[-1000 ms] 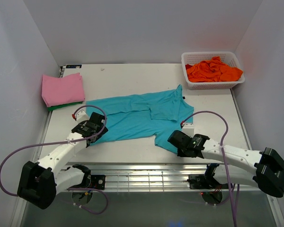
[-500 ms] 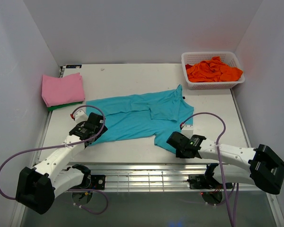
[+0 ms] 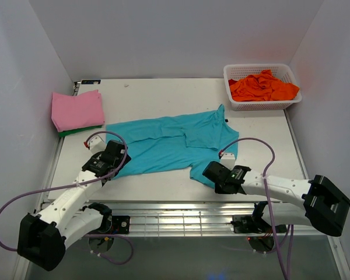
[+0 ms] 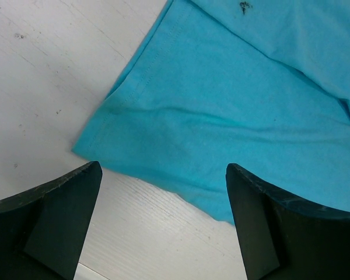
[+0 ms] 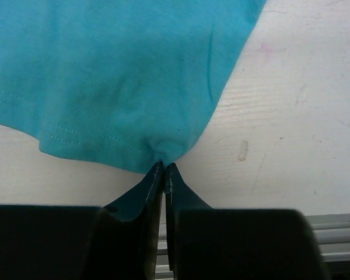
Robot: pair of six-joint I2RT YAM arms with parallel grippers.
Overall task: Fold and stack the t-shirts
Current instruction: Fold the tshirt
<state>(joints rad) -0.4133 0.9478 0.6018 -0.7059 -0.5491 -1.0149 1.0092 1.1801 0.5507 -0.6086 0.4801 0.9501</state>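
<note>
A teal t-shirt [image 3: 175,143] lies spread across the middle of the table. My right gripper [image 3: 213,174] is shut on its near right hem corner [image 5: 163,154], the cloth puckered at the fingertips. My left gripper [image 3: 114,157] hovers open over the shirt's near left corner [image 4: 99,143], one finger [image 4: 58,210] on each side, nothing between them. A folded pink t-shirt [image 3: 77,109] rests on a green one [image 3: 76,131] at the far left. Orange t-shirts [image 3: 262,86] are heaped in the basket.
The white lattice basket [image 3: 262,105] stands at the far right corner. A metal rail [image 3: 181,213] runs along the table's near edge between the arm bases. White walls close in the left, back and right sides.
My right gripper has slid a little left and closed on the teal shirt's hem corner. My left gripper has stayed over the shirt's left corner, still open.
</note>
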